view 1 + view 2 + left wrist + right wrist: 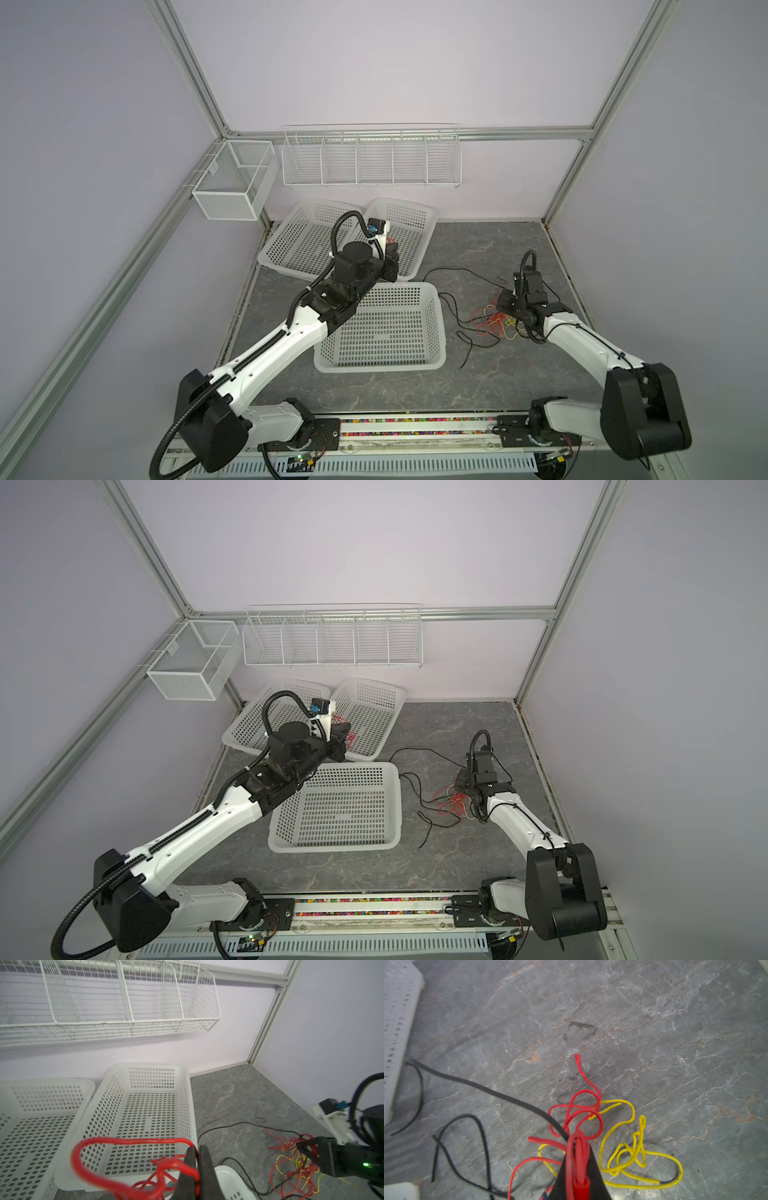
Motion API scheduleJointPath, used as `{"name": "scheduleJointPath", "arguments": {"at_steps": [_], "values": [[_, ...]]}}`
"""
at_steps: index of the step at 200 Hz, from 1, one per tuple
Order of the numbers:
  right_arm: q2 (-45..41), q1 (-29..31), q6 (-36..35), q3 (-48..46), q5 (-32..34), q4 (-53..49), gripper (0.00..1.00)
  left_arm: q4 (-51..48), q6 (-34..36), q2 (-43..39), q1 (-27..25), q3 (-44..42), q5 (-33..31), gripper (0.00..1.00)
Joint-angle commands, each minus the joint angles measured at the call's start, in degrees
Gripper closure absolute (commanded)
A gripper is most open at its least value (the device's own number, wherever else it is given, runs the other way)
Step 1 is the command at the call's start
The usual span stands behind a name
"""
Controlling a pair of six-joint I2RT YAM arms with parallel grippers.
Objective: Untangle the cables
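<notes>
Surface: grey marbled table (pixel 478 249) in a pale-walled frame; white baskets (pixel 299 245) on its left half, wire racks (pixel 370 166) on the far wall.
Top views, left: the left gripper (pixel 392 254) hangs over the near rim of the far right basket (pixel 415 224), closed on a red bundle (pixel 348 731), well apart from the pile.
Top views, right: the right gripper (pixel 504 305) sits low at the far edge of the tangle (pixel 492 326) of red and yellow cables. A black cable (pixel 453 299) trails left toward the near basket (pixel 386 328).
Left wrist: jaws together on the red bundle, which loops in front of the far right basket; the tangle lies well to the right.
Right wrist: jaws clamped on a red cable (pixel 579 1147). Red loops (pixel 581 1109) cross the black cable just beyond the tips, and yellow cables (pixel 633 1153) lie knotted beside them.
Progress: one red group looks separated and ready for a basket. Red, yellow and black lie crossed, so most of the work seems left.
</notes>
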Motion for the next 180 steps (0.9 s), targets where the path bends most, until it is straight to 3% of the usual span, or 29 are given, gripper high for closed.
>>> {"name": "scheduleJointPath", "arguments": {"at_steps": [1,84,116,128,151,180], "values": [[-5.31,0.27,-3.0,-1.31,-3.18,0.79,0.93,0.37,0.16,5.4,2.29,3.27,1.54,1.0],[-16.85,1.99,-8.1,-4.97,-6.81,-0.38,0.87,3.53,3.43,25.67,4.26,16.31,0.85,1.0],[-19.32,2.39,-8.78,-5.38,-6.81,-1.22,0.86,2.9,2.63,30.69,4.67,19.03,1.48,0.9],[-20.2,2.39,-9.23,-5.55,-7.05,-1.27,0.86,2.15,2.63,31.78,4.78,19.62,1.41,0.8],[-21.91,2.39,-9.53,-5.9,-7.25,-1.0,0.85,1.85,2.6,32.08,4.79,19.48,1.47,0.52],[-23.09,2.38,-9.35,-6.26,-7.51,-0.3,0.84,1.85,2.45,30.41,4.77,19.03,2.85,0.3]]}}
